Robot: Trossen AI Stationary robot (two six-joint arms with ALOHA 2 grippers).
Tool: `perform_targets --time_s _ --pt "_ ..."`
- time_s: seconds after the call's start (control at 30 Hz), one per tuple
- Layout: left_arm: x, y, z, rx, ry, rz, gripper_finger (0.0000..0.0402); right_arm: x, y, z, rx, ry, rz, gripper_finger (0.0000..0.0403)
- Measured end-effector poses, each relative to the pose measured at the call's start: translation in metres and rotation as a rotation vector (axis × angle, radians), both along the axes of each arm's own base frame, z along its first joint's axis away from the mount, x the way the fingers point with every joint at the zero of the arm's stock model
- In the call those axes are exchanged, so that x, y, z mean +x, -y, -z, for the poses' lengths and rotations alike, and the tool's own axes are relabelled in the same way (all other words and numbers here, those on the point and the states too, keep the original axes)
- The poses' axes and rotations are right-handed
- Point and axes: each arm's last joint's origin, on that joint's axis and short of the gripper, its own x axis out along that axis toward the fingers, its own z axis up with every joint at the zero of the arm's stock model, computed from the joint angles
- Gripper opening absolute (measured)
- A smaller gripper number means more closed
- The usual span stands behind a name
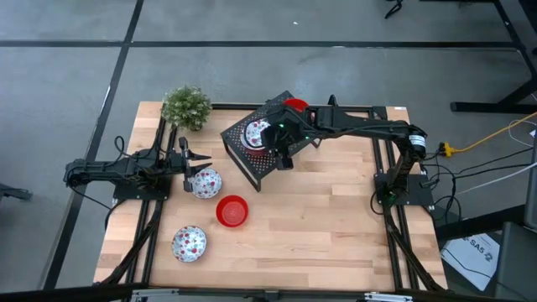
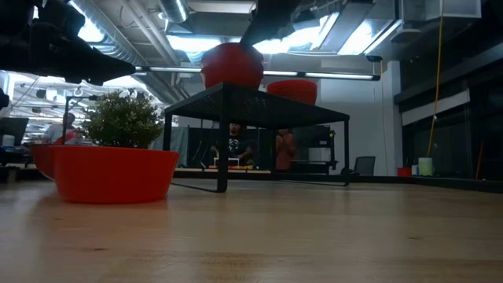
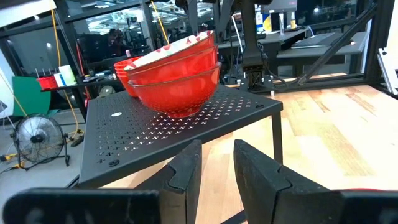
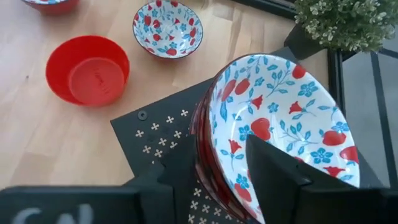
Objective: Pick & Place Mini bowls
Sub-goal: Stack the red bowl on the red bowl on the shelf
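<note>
The right gripper sat over the black perforated rack, its fingers straddling the rim of the top printed bowl of a small stack: one finger lay inside the bowl, the other outside against its red wall. The jaws looked narrowly parted around that rim; whether they had already let go of it could not be told.

To do this step well, the grip probably needed to open and let go of the top bowl, since the bowls beneath nested tightly and could lift with it. A straight, slow rise with open fingers would likely have left the whole stack in place. A tilted pull risked dragging the stack across the rack, and a lone red bowl sat just beyond the gripper on the same rack.

Out in front of this gripper, on the worktop, lay an upright plain red bowl and two printed bowls, with bare wood around them.

The left gripper waited just beside the nearer printed bowl, its fingers slightly apart and holding nothing. A green plant stood at the worktop's corner.
</note>
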Motion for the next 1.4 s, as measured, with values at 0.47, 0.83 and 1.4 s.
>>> perform_targets --time_s 0.47,0.83,1.4 --pt "0.0 0.0 0.0 0.0 0.001 0.0 0.0088 0.0 -0.046 -0.054 -0.016 0.225 -0.12 0.0181" --pt "0.0 0.0 0.0 0.0 0.0 0.0 0.0088 0.013 -0.067 -0.049 -0.019 0.275 -0.177 0.0181" --pt "0.0 0.0 0.0 0.0 0.0 0.0 0.0088 0.052 -0.145 0.03 0.088 0.026 -0.412 0.0181"
